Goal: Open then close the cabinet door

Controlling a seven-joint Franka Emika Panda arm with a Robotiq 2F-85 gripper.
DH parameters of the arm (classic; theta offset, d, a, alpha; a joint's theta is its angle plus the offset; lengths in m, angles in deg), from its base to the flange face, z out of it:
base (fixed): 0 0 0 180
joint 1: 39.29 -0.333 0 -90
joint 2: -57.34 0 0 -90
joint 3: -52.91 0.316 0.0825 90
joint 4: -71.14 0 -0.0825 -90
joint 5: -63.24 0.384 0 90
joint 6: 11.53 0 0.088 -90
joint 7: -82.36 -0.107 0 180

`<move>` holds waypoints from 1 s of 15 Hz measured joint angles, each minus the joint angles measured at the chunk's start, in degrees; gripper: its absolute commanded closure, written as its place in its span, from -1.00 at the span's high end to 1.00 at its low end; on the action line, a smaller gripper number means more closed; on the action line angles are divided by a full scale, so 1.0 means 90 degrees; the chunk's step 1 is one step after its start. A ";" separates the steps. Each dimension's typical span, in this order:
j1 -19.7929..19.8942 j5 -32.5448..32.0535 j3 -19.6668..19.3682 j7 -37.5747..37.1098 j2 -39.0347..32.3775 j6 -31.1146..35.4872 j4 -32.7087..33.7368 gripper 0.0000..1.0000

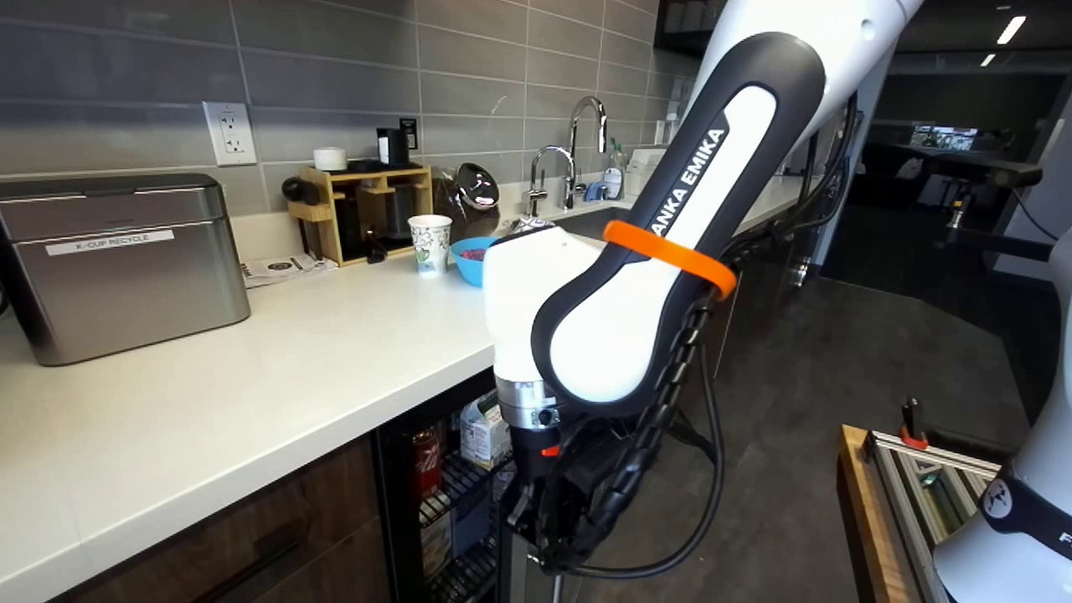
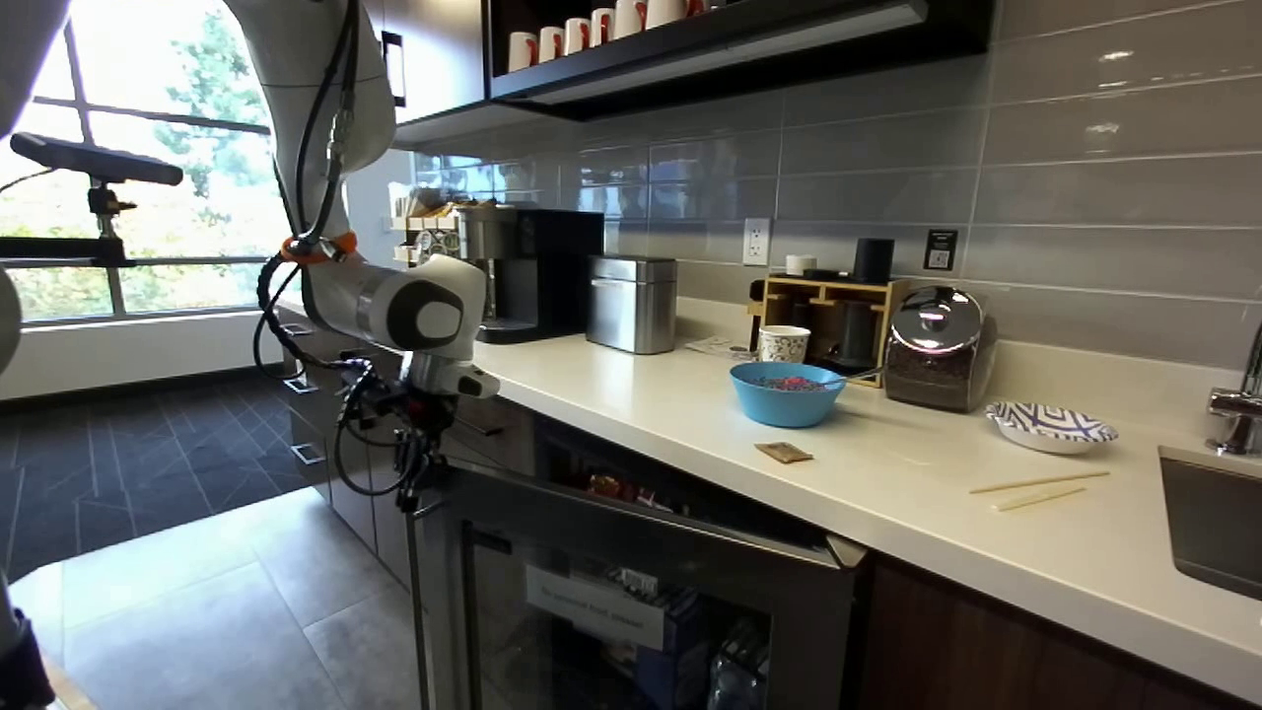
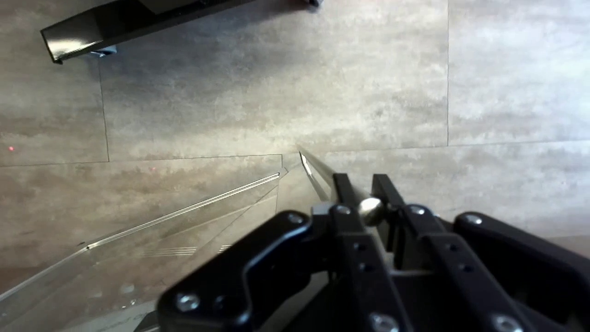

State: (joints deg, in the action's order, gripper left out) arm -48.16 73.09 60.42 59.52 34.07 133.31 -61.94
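A: Cabinet door (image 2: 631,537), where is it rn?

B: Below the front edge of the surface (image 2: 670,414), swung partway out. In an exterior view there's a wedge-shaped gap b/w door & cabinet (image 2: 562,459), narrow at the end nr the sink (image 2: 1213,532), wide at its free end.

A: And the hand (image 3: 361,179)?

B: Clamped on the door's steel bar handle (image 3: 370,210), nr its top, one finger per side (wrist view has the bar's rounded end sitting right b/w them). How tight, can't tell. The bar runs on below it toward the floor (image 3: 207,115).

A: And the arm (image 1: 603,343)?

B: Bent down in front of the surface, orange band (image 1: 670,255) round it, black cables (image 1: 680,364) hanging alongside.

A: Anything visible inside?

B: Yep: red can (image 1: 426,463) + white carton (image 1: 486,431) on wire shelves (image 1: 459,483); the rest's dark, hard to read. White sign (image 2: 595,603) at the door's glass, text too blurry.

A: Up top?

B: Blue bowl (image 2: 786,402), paper cup (image 2: 784,344) just behind it, small brown packet (image 2: 784,453) just in front. Patterned bowl (image 2: 1052,427) & two pale sticks (image 2: 1039,482) over toward the sink. Wooden rack (image 1: 373,177) & a steel box (image 1: 134,285) marked "K-CUP RECYCLE" stand nr the wall. Overhead, a row of white mugs (image 2: 601,27).
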 measured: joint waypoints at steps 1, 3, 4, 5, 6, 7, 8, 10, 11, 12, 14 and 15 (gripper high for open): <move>0.0033 0.0000 0.0041 0.0288 0.0083 0.0000 -0.0148 -0.94; 0.0105 0.0000 0.0126 0.0825 0.0250 0.0000 -0.0447 -0.94; 0.0137 0.0000 0.0164 0.1061 0.0334 0.0000 -0.0597 -0.76; 0.0170 0.0000 0.0198 0.1275 0.0416 0.0001 -0.0743 -0.76; 0.0197 0.0000 0.0229 0.1421 0.0488 0.0003 -0.0871 -0.76; 0.0217 0.0000 0.0253 0.1502 0.0537 0.0015 -0.0961 -0.76; 0.0232 0.0000 0.0270 0.1552 0.0567 0.0027 -0.1015 -0.76; 0.0236 0.0000 0.0275 0.1577 0.0579 0.0031 -0.1036 -0.76; 0.0238 0.0000 0.0276 0.1579 0.0579 0.0031 -0.1035 -0.94; 0.0239 0.0000 0.0278 0.1579 0.0579 0.0031 -0.1035 -0.94; 0.0169 -0.0131 0.0250 0.1396 0.0577 0.0068 -0.1027 -0.94; 0.0126 -0.0237 0.0234 0.1367 0.0577 0.0061 -0.1026 -0.94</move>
State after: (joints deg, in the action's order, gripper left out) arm -47.02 70.96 62.53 71.82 39.26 133.86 -71.18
